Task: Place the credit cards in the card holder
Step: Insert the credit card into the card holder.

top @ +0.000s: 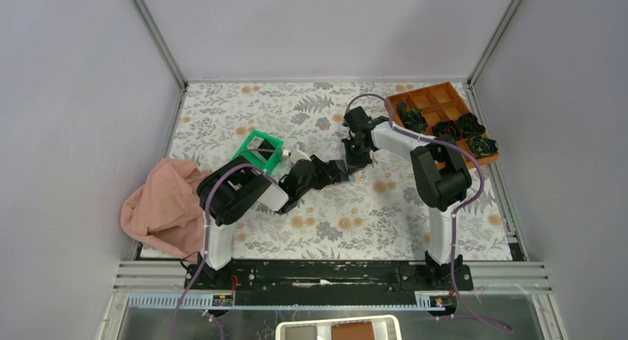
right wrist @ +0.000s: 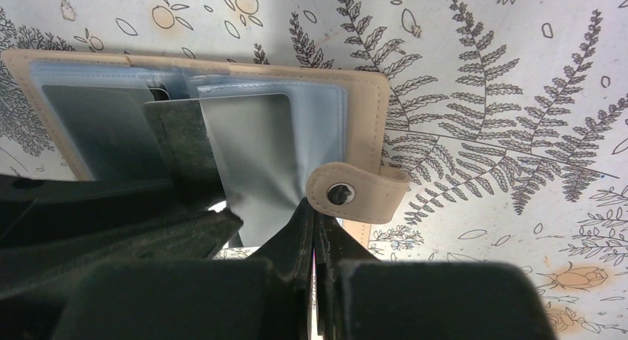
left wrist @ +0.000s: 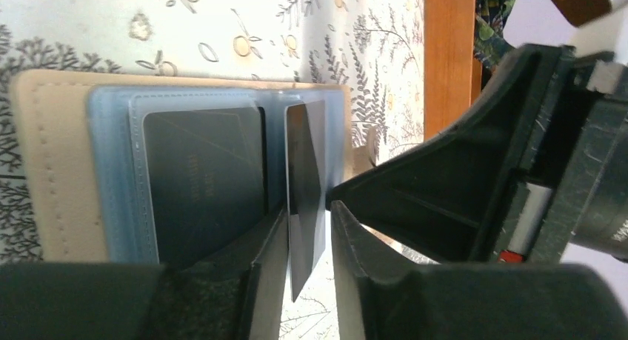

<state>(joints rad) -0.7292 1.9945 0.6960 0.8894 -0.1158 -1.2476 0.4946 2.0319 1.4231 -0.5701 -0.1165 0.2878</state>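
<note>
Floral worktop (top: 333,229), grey walls (top: 74,95). One holder (left wrist: 59,162) lies open mid-worktop, with two cards: a sleeved card (left wrist: 204,177) and a second card (left wrist: 305,155) between the released left pincer (left wrist: 308,215). The right pincer (right wrist: 312,210) clenches the holder's sleeve (right wrist: 266,155).

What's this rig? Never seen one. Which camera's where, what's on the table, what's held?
Two tabletop robot arms, left and right. The wide picture is from above and behind; the other two from a camera on each wrist. On the floral cloth: a green plastic tray, a pink cloth and an orange-brown compartment box of dark rosettes. Between the arms lies an open tan leather-like folding card holder. The right arm's fingers are shut on its edge beside the snap tab. The left arm's fingers stand apart around a thin dark card at a blue-grey sleeve; another dark card sits sleeved alongside.
</note>
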